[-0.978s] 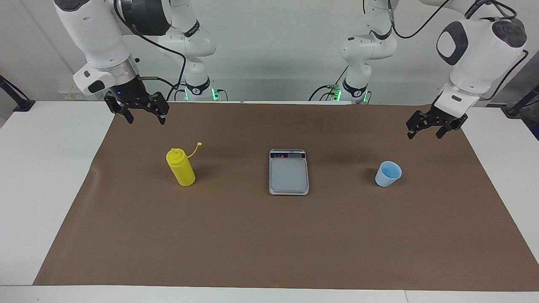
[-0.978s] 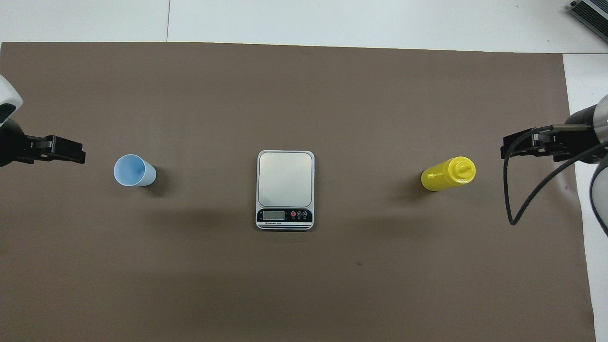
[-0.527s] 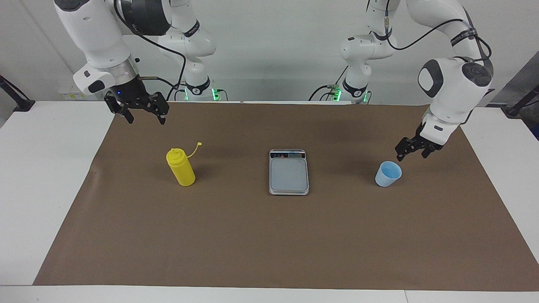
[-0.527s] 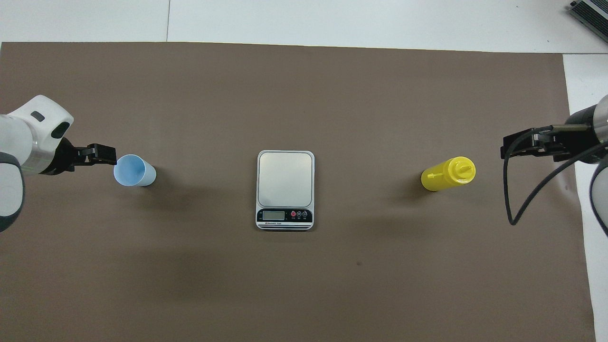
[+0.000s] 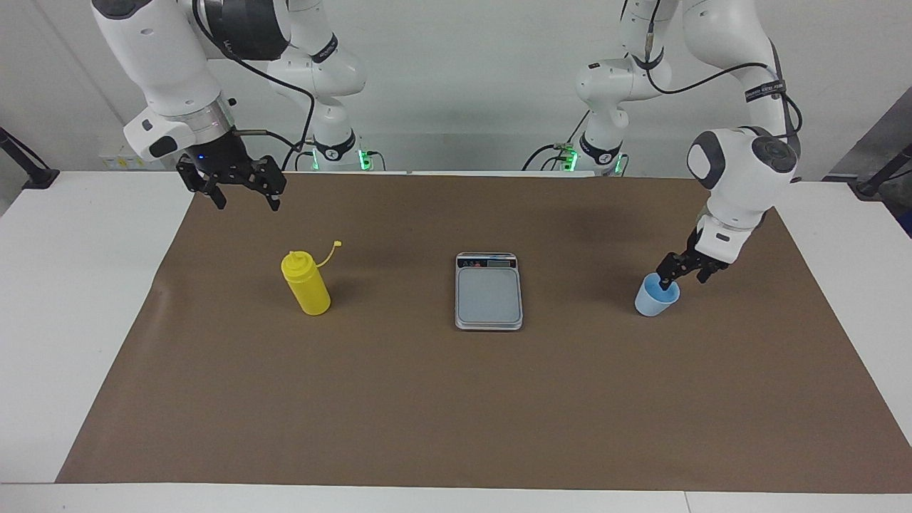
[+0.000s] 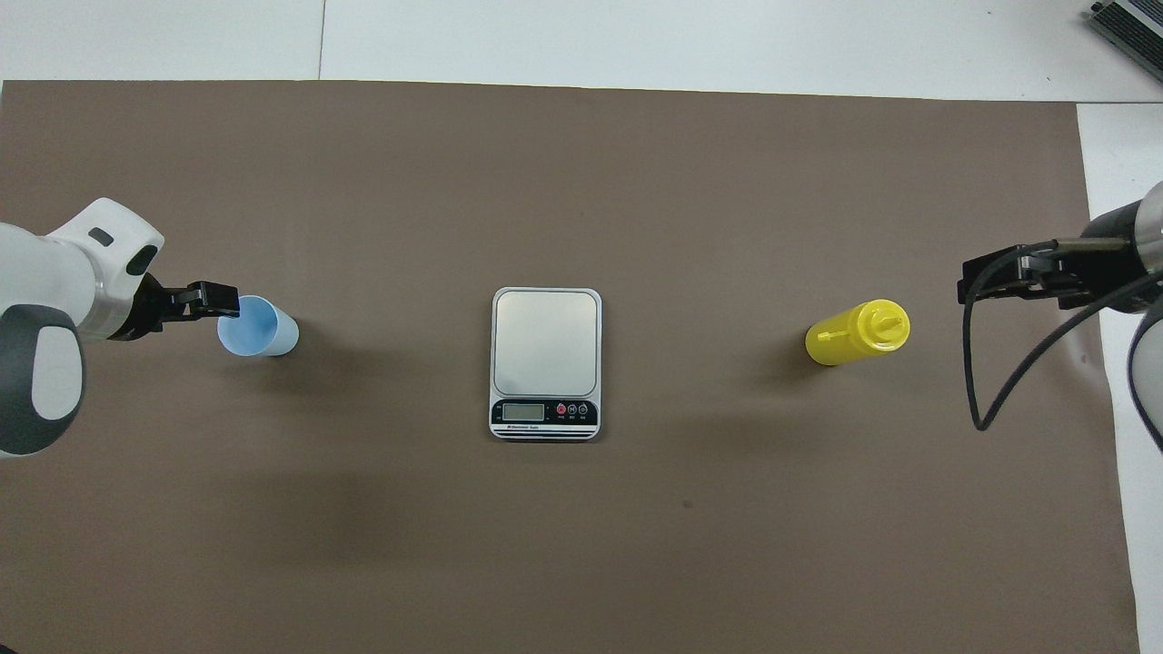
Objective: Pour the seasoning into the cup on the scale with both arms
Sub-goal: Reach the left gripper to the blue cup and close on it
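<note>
Starting at the right arm's end of the table as the facing view shows it, the right gripper (image 5: 242,201) hangs raised over the brown mat (image 5: 427,399), its two fingers spread wide and holding nothing; this arm waits. Below it and farther from the robots stands the yellow seasoning bottle (image 5: 306,283), upright on the mat, its small tethered cap (image 5: 337,244) swung out to the side toward the scale. The scale (image 5: 488,291) lies flat at the middle of the mat, its dark display strip at the end nearer the robots and its grey weighing plate bare. Toward the left arm's end of the table the pale-blue cup (image 5: 655,295) stands upright on the mat, well apart from the scale. The left gripper (image 5: 682,274) is down at the cup's rim with its fingers wide apart: one fingertip hovers just over the cup's mouth while the other sits outside the wall on the side away from the scale, so the rim lies between them and is not yet pinched. In the overhead view the left gripper (image 6: 213,300) overlaps the cup's (image 6: 263,329) rim.
</note>
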You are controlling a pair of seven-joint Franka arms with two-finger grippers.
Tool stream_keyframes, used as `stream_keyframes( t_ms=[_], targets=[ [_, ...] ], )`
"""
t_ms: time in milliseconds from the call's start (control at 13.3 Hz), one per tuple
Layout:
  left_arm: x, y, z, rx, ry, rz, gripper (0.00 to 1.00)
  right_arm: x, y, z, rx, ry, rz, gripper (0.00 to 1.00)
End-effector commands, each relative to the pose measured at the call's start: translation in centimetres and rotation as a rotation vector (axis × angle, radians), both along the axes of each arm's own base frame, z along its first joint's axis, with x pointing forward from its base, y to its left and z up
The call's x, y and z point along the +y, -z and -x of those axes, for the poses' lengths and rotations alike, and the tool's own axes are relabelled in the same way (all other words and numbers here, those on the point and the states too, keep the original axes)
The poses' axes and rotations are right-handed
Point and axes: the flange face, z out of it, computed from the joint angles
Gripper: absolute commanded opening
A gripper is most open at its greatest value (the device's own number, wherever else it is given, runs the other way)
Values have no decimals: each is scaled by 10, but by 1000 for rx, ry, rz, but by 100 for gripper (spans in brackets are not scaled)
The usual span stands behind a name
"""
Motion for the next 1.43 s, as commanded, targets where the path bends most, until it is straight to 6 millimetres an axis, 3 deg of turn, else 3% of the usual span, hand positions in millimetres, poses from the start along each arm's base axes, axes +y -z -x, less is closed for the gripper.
stream_keyframes(
  t_ms=[0, 677, 752, 978, 1204, 1354],
  targets=[
    [-1, 14, 1, -4, -20, 13, 100, -2, 0, 3, 7, -16, -20, 100],
    [-5, 41, 5, 16, -19, 15, 99, -3, 0, 4, 9, -14, -20, 100],
    [-4, 41, 5, 20, -17, 15, 79, -3, 0, 3, 7, -14, -20, 100],
    [-3, 41, 5, 24, -11, 13, 2, -2, 0, 4, 9, -16, -20, 100],
    [-3, 33, 0, 38, 25, 13, 0, -3, 0, 4, 9, -14, -20, 100],
    [-3, 5, -14, 45, 36, 12, 0, -3, 0, 3, 7, -14, -20, 100]
  ],
)
